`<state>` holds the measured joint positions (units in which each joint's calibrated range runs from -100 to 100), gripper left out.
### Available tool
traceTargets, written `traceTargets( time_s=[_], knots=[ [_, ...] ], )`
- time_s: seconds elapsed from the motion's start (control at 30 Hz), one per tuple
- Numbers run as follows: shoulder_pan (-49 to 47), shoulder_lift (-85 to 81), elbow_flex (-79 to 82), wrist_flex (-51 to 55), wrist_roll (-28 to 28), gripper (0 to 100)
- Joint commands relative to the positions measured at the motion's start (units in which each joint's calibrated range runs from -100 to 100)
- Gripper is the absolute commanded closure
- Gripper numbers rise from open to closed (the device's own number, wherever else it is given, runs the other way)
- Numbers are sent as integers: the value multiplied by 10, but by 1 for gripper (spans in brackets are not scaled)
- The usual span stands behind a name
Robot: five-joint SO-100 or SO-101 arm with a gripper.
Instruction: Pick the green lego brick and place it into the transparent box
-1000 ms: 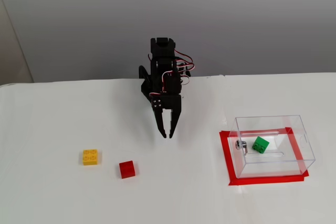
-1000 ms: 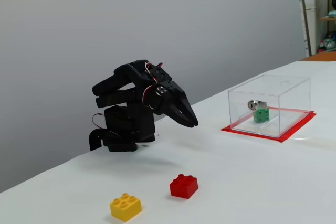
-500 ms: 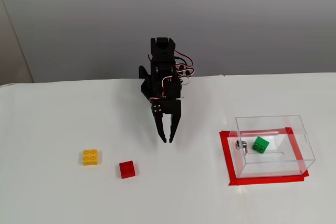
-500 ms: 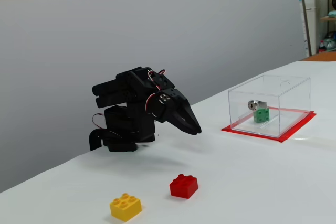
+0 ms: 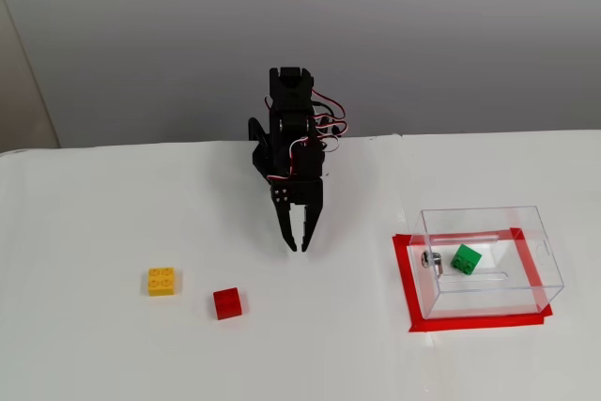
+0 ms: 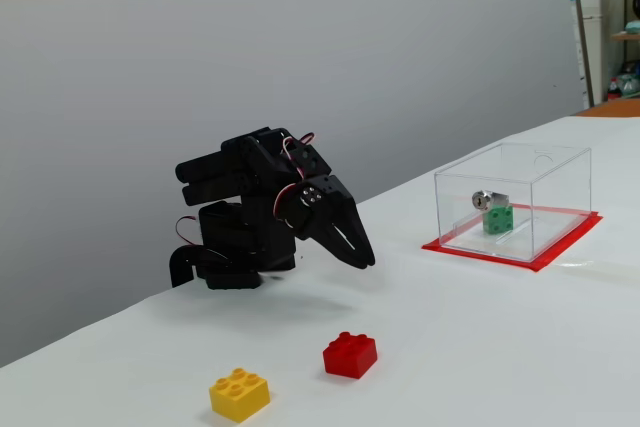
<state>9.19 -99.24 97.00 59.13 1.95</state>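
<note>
One green lego brick (image 5: 465, 258) lies inside the transparent box (image 5: 488, 223), beside its metal fitting (image 5: 432, 259), while the gripper (image 5: 299, 248), jaws closed and empty, hangs well apart

Transparent box (image 5: 526, 232): clear glossy plastic, shiny metal fitting (image 5: 432, 259). Green lego brick (image 5: 465, 258), yellow brick (image 5: 162, 282), red brick (image 5: 226, 303): smooth plastic. Surface (image 5: 94, 345): white, matt. Pincer (image 5: 299, 248): black plastic.

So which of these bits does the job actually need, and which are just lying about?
Part of the job:
- green lego brick, already inside the box
- transparent box
- end effector, shut and empty

Just lying about:
- yellow brick
- red brick
- red tape around the box
</note>
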Motion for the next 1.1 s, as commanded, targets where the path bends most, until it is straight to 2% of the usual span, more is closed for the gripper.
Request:
traceTargets(
  time_s=[0.0,1.07],
  knots=[
    [-2,-5,-27,78,-2,96],
    [-1,-5,-34,96,-1,96]
  ],
)
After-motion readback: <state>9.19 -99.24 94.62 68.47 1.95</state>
